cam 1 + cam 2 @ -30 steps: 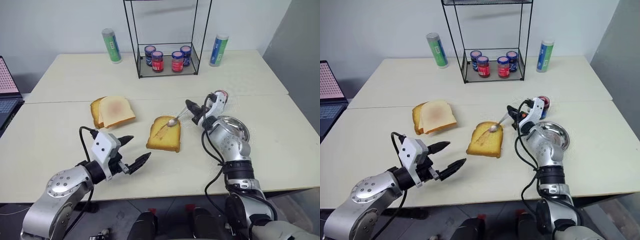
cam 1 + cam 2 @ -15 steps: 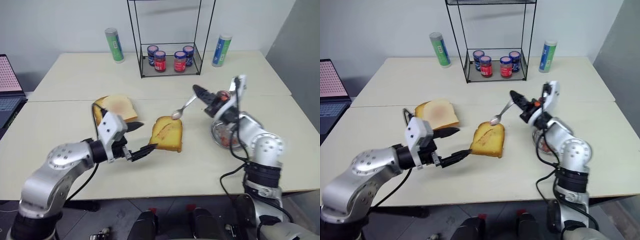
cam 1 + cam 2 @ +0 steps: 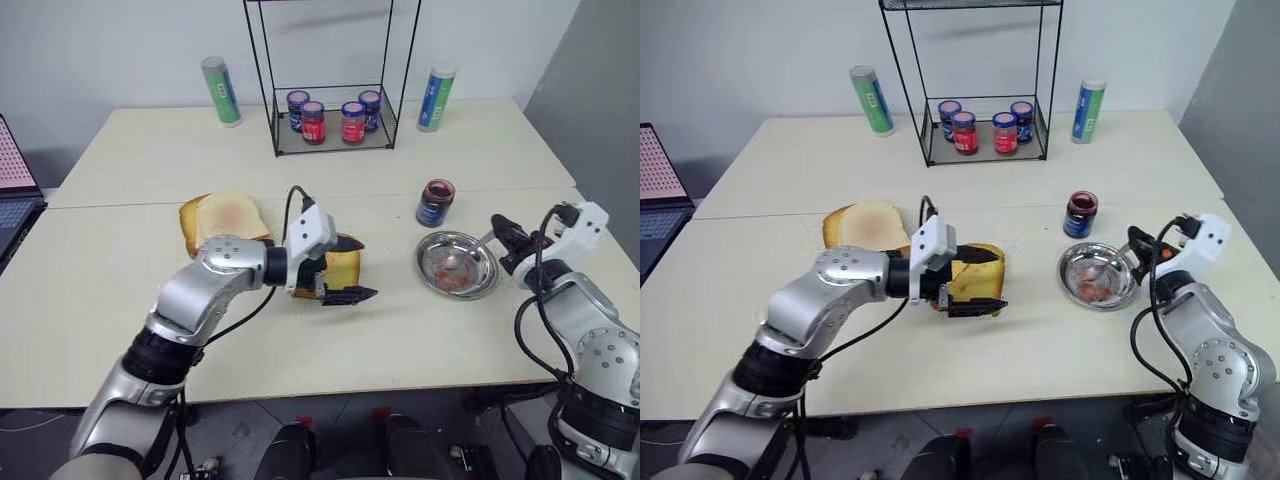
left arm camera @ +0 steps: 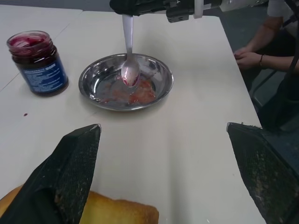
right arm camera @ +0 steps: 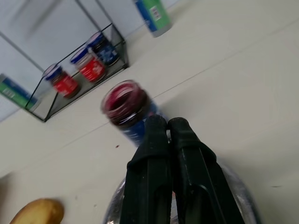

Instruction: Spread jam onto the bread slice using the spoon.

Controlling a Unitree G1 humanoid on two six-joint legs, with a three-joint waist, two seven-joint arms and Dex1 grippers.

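The golden bread slice point(image 3: 343, 265) lies mid-table. My left gripper point(image 3: 362, 268) is open, one black finger behind the slice and one in front of it; contact is unclear. In the left wrist view the slice's crust point(image 4: 117, 212) lies low between those fingers point(image 4: 70, 177). My right gripper point(image 3: 503, 233) is shut on the handle of the spoon point(image 4: 127, 42). The spoon's bowl hangs over the round steel dish point(image 3: 480, 285), which is smeared with red jam. The open blue-labelled jam jar point(image 3: 435, 202) stands just behind the dish.
Paler toast slices point(image 3: 220, 218) lie left of the bread. A wire rack point(image 3: 330, 145) with several small jars stands at the back, flanked by two tall tubes point(image 3: 222, 90) point(image 3: 436, 98). A laptop point(image 3: 12, 190) sits at the left edge. A person's hand point(image 4: 250, 49) rests beyond the table.
My right gripper carried the spoon from over the bread slice rightward and slightly up, to over the steel dish. My left gripper swung right, across the table, up to the bread slice.
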